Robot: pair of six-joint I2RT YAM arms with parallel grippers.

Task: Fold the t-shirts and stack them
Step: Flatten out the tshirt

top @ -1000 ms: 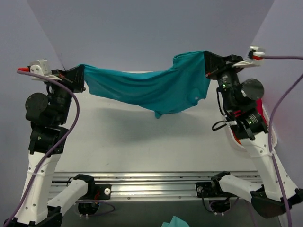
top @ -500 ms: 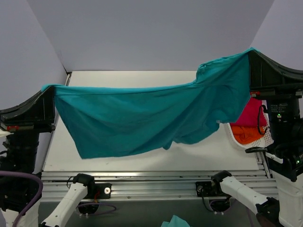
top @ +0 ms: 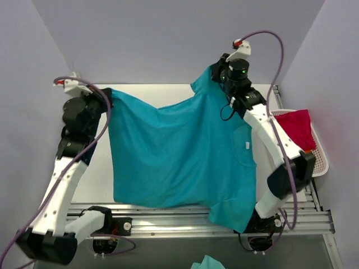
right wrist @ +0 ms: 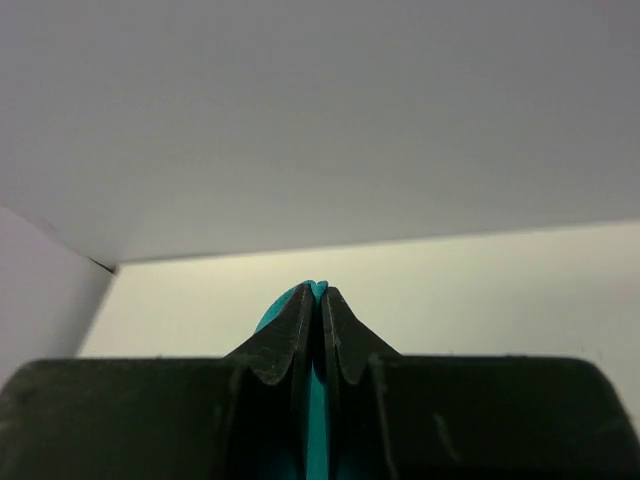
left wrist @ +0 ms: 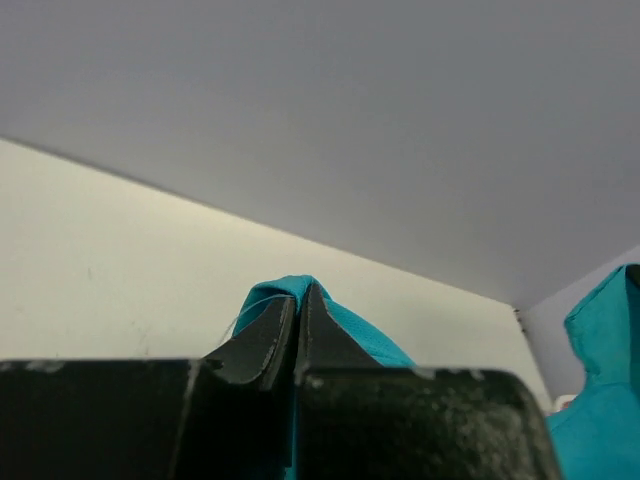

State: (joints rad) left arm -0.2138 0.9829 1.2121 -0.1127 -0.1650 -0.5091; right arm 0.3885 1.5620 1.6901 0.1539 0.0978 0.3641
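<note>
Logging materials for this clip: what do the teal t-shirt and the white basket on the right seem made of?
The teal t-shirt: soft, matte knit cloth, perhaps cotton or a blend; it drapes, sags and creases loosely. The white basket: apparently rigid moulded plastic with a smooth, faintly shiny rim; little of it shows, so this is less sure.

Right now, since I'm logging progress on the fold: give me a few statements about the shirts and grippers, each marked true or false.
1. The left gripper and the right gripper are both shut on the teal t-shirt. True.
2. The teal t-shirt is folded into a neat square. False: it is spread open, unfolded.
3. The crimson t-shirt lies in the white basket. True.
4. The teal t-shirt sits in the basket. False: it is held over the table, outside the basket.
</note>
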